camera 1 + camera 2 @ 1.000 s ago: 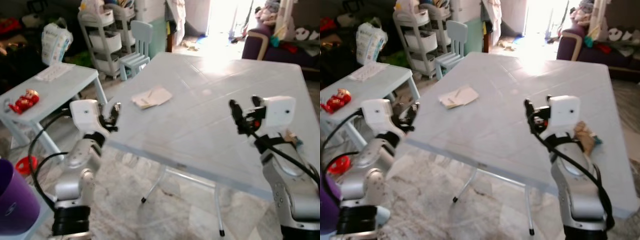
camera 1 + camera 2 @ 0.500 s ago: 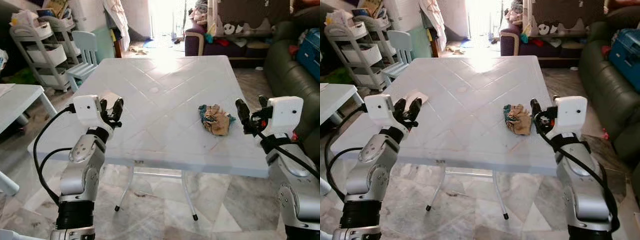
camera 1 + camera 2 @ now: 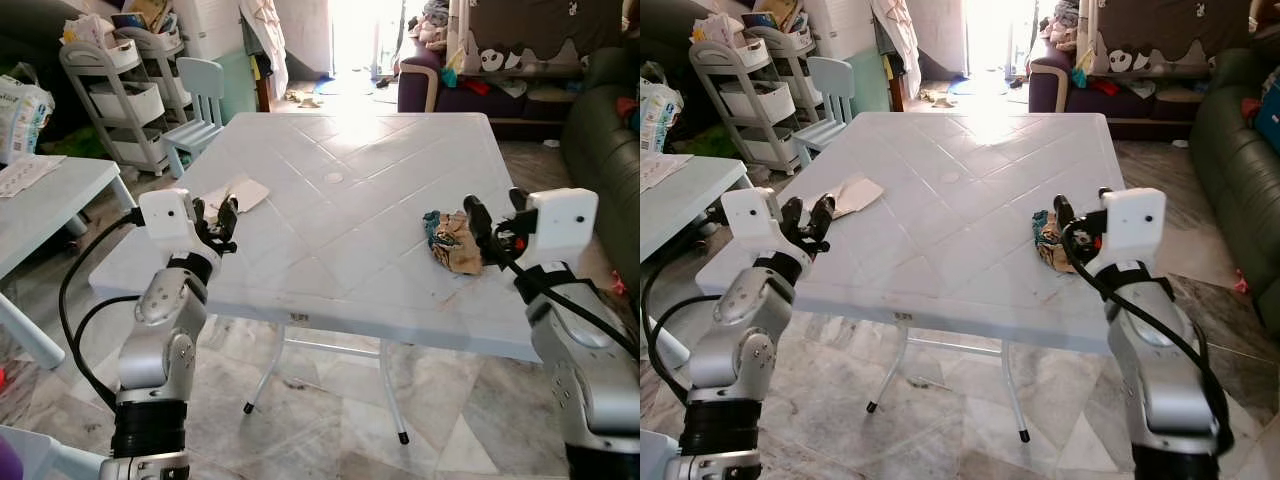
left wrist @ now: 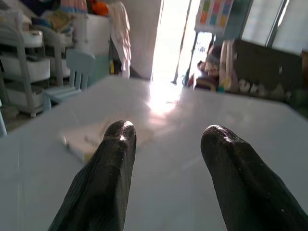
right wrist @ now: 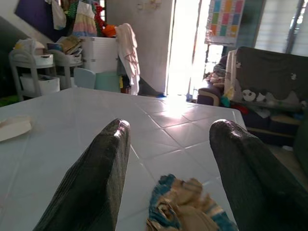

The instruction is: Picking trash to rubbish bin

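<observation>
Left eye view: I have both arms raised at the white surface (image 3: pixel 350 230). My right pincer (image 3: pixel 492 222) is released, with the crumpled trash wad (image 3: pixel 452 241) lying just ahead of its fingers. My left pincer (image 3: pixel 216 220) is released too, flat paper scrap (image 3: pixel 238 194) just beyond it.
Right wrist view: the wad (image 5: pixel 185 209) sits between my spread fingers (image 5: pixel 96 183).
Left wrist view: the blurred paper (image 4: pixel 89 139) lies beyond the spread fingertips (image 4: pixel 120 137)

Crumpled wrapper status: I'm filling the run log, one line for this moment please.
crumpled wrapper on white table | right gripper open beside it | left gripper open near flat paper
</observation>
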`<state>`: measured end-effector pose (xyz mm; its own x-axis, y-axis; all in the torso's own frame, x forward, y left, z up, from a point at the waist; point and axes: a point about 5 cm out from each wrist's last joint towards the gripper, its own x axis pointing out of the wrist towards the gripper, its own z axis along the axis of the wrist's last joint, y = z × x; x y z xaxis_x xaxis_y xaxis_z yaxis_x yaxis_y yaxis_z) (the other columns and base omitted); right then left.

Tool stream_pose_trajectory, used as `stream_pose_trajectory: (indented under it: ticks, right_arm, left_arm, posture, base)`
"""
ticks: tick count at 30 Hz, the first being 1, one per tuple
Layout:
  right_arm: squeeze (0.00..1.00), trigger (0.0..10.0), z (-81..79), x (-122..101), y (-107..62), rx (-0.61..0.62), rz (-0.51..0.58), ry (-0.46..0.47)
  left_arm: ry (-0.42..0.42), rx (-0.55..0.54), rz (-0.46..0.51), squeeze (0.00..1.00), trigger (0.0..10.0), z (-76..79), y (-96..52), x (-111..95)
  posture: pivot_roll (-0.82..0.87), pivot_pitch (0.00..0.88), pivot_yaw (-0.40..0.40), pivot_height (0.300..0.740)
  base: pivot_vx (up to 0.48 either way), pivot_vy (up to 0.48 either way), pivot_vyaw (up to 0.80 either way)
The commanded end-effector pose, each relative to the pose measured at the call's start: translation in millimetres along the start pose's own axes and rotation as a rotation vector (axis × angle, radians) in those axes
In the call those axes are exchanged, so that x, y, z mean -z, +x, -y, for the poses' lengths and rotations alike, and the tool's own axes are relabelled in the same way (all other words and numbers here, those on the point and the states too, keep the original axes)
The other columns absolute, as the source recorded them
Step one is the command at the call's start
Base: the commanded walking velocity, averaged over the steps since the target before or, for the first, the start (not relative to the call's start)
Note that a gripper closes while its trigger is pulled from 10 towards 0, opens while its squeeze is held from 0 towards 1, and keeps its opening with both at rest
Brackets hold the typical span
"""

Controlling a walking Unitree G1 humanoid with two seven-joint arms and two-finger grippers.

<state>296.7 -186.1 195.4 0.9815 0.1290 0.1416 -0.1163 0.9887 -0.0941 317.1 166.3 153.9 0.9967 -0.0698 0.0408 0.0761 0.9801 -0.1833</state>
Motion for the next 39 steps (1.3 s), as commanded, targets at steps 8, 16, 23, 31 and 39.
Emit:
stream_pose_trajectory:
  ticks: [8, 16, 23, 31, 39]
  right_arm:
    - [0.0, 10.0, -11.8, 34.9, 24.4, 0.002, -0.146, 0.047]
    - [0.0, 10.0, -8.8, 57.2, 47.3, 0.018, -0.238, 0.025]
    - [0.0, 10.0, -3.9, 69.3, 65.0, 0.077, -0.279, -0.109]
    - [0.0, 10.0, 14.3, 79.7, 70.2, 0.229, -0.323, -0.27]
    - [0.0, 10.0, 12.9, 98.3, 64.4, 0.247, -0.426, -0.131]
  left_arm:
    - [0.123, 0.052, -0.008, 0.0, 10.0, 8.7, -23.0, 17.7]
    - [0.19, 0.071, -0.018, 0.0, 10.0, 5.8, -34.5, 22.7]
    - [0.23, 0.13, -0.011, 0.0, 10.0, 14.4, -41.2, 24.2]
    - [0.254, 0.119, -0.003, 0.0, 10.0, 9.4, -45.0, 19.4]
    - [0.256, 0.101, -0.014, 0.0, 10.0, 3.6, -45.2, 17.8]
  posture:
    - [-0.08, 0.0, 0.016, 0.74]
    - [-0.04, 0.0, 0.0, 0.74]
    - [-0.02, 0.0, 0.0, 0.74]
    - [0.03, 0.0, -0.007, 0.74]
    - [0.04, 0.0, 0.001, 0.74]
  base:
    - [0.0, 0.0, 0.0]
    - [0.0, 0.0, 0.0]
    - [0.0, 0.0, 0.0]
    - [0.0, 0.0, 0.0]
    - [0.0, 0.0, 0.0]
